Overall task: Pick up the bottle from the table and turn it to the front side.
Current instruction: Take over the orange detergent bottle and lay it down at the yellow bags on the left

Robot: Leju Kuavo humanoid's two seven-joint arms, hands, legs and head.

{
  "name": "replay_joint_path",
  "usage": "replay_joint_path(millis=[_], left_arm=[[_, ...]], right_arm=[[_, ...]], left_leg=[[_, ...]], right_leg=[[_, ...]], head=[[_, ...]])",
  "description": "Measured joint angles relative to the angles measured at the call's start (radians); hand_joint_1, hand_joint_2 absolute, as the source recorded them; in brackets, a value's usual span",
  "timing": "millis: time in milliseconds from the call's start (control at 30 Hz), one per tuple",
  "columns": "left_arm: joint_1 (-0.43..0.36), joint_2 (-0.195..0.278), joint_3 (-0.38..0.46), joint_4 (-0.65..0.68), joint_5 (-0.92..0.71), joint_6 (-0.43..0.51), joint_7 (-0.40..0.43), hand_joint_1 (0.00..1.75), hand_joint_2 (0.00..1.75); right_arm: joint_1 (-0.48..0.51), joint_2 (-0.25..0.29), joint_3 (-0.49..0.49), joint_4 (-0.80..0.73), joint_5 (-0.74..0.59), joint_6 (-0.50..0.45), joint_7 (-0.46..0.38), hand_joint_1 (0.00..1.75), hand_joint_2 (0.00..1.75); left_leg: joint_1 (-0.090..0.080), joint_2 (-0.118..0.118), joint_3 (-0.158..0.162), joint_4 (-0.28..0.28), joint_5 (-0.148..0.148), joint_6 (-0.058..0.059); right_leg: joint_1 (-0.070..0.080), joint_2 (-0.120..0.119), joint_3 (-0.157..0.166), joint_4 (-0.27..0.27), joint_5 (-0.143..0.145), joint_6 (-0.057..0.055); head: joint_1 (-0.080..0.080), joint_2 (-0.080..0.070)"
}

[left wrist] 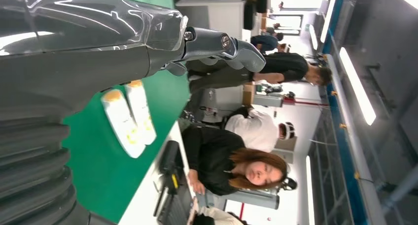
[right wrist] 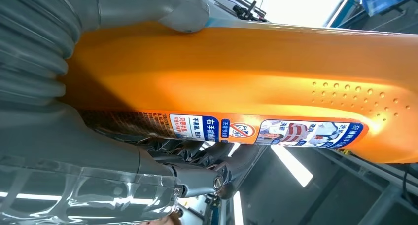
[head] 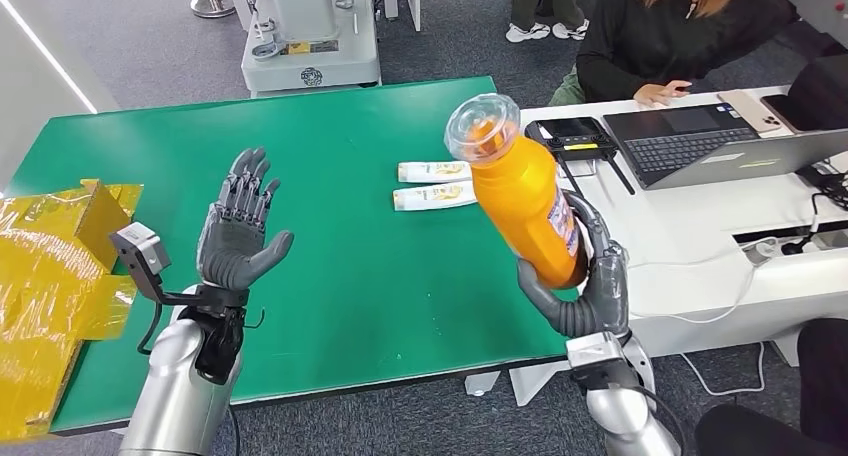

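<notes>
Right hand: the right hand (head: 585, 286) is raised just off the near right corner of the green table (head: 340, 276); its fingers and thumb wrap the lower body of the orange bottle (head: 520, 191).
Bottle: held in the air above the table's right edge, tilted, with its clear cap (head: 482, 126) up and leaning left and away; a printed label strip runs down the side facing right. In the right wrist view the bottle (right wrist: 236, 72) fills the grip, thumb (right wrist: 182, 10) on one side, darker fingers (right wrist: 197, 153) on the other next to the label.
Left hand: the left hand (head: 238, 231) is held up over the near left part of the table, palm open, fingers spread wide and pointing away, holding nothing. In the left wrist view its fingers stick out free.
Yellow bags: crumpled yellow wrapping (head: 50, 286) lies on the near left corner of the table and hangs over its left edge.
Two tubes: two white tubes (head: 435, 184) lie side by side near the far right of the table, well apart from both hands.
White desk: a white desk (head: 700, 226) stands against the table's right edge, carrying an open laptop (head: 700, 146) and a black device (head: 570, 134).
Person: a person in a black top (head: 660, 36) sits at the desk's far side, one hand by the laptop.
Machine base: a pale machine base (head: 310, 36) stands on the floor beyond the table's far edge.
</notes>
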Motion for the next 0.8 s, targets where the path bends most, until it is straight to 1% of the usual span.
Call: replay_joint_path(millis=[233, 433, 567, 667, 800], left_arm=[[-0.040, -0.001, -0.039, 0.008, 0.022, -0.028, 0.023, 0.00, 1.75], [-0.080, -0.006, -0.060, 0.032, 0.040, -0.031, 0.052, 0.00, 1.75], [-0.096, -0.008, -0.070, 0.067, 0.060, -0.049, 0.049, 0.00, 1.75], [-0.111, -0.015, -0.080, 0.089, 0.082, -0.066, 0.049, 0.00, 1.75], [-0.142, -0.038, -0.096, 0.109, 0.118, -0.084, 0.067, 0.00, 1.75]], right_arm=[[-0.127, 0.005, 0.001, 0.156, -0.021, 0.034, -0.014, 1.75, 1.75], [-0.234, 0.013, 0.014, 0.336, -0.002, 0.040, -0.025, 1.75, 1.75], [-0.281, 0.030, 0.028, 0.427, -0.030, 0.032, -0.057, 1.75, 1.75], [-0.314, 0.045, 0.048, 0.473, -0.053, 0.031, -0.066, 1.75, 1.75], [-0.377, 0.076, 0.086, 0.536, -0.077, 0.025, -0.070, 1.75, 1.75]], left_leg=[[0.000, 0.000, 0.000, 0.000, 0.000, 0.000], [0.000, 0.000, 0.000, 0.000, 0.000, 0.000], [0.000, -0.001, 0.000, 0.000, 0.000, 0.000], [0.000, 0.000, -0.001, 0.000, 0.000, 0.000], [0.000, 0.000, -0.001, 0.000, 0.001, -0.001]], right_leg=[[0.000, 0.000, 0.000, 0.000, 0.000, 0.000], [0.000, 0.000, 0.000, 0.000, 0.000, 0.000], [0.000, 0.000, 0.000, 0.001, 0.000, 0.000], [0.000, 0.000, -0.001, 0.001, 0.000, 0.000], [0.000, 0.001, -0.001, 0.001, 0.000, 0.000]], head=[[0.000, 0.000], [0.000, 0.000], [0.000, 0.000], [0.000, 0.000], [0.000, 0.000]])
